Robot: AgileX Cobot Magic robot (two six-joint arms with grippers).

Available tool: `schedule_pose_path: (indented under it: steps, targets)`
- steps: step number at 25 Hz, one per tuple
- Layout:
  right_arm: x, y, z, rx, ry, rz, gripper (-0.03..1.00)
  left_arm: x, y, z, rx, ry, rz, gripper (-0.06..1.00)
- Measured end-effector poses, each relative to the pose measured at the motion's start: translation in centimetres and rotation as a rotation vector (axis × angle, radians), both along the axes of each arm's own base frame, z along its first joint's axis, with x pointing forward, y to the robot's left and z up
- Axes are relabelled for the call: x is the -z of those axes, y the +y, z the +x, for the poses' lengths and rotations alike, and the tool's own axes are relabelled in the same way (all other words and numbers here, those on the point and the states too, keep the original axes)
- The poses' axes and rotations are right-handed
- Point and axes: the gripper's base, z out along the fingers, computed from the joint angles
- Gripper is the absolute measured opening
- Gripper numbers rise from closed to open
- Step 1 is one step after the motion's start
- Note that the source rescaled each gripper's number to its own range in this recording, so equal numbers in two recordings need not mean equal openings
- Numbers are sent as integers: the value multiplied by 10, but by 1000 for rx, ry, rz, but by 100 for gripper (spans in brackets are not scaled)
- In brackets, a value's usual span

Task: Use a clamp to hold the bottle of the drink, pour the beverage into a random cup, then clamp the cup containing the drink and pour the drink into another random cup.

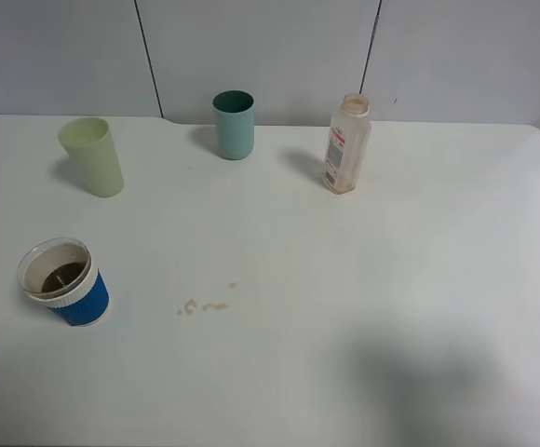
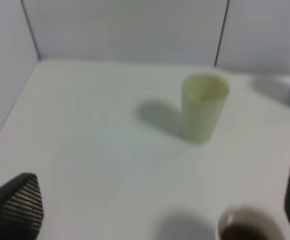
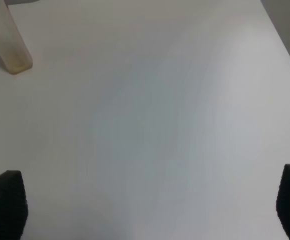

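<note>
The translucent bottle with a white and red label stands upright at the back right, uncapped and nearly empty; its base shows as bottle in the right wrist view. At the back left stands the pale yellow-green cup, also cup. The short blue cup sits front left with dark brown beverage inside; blue cup shows by the left gripper. Both arms are out of the exterior view. My left gripper is open, empty, short of both cups. My right gripper is open over bare table.
A darker teal tumbler stands at the back centre. Small brown spill drops lie on the white table near the front middle. A grey panelled wall closes off the back edge.
</note>
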Motion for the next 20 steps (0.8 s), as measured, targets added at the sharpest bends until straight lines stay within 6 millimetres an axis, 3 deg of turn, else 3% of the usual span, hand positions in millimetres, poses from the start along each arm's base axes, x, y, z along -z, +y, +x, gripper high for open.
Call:
schedule_pose_path:
  steps: [8, 20]
  targets:
    - [0, 0, 0, 0, 0, 0, 100, 11, 1, -29, -12, 111, -27, 93]
    - [0, 0, 0, 0, 0, 0, 100, 39, -11, -32, -3, 187, 42, 93]
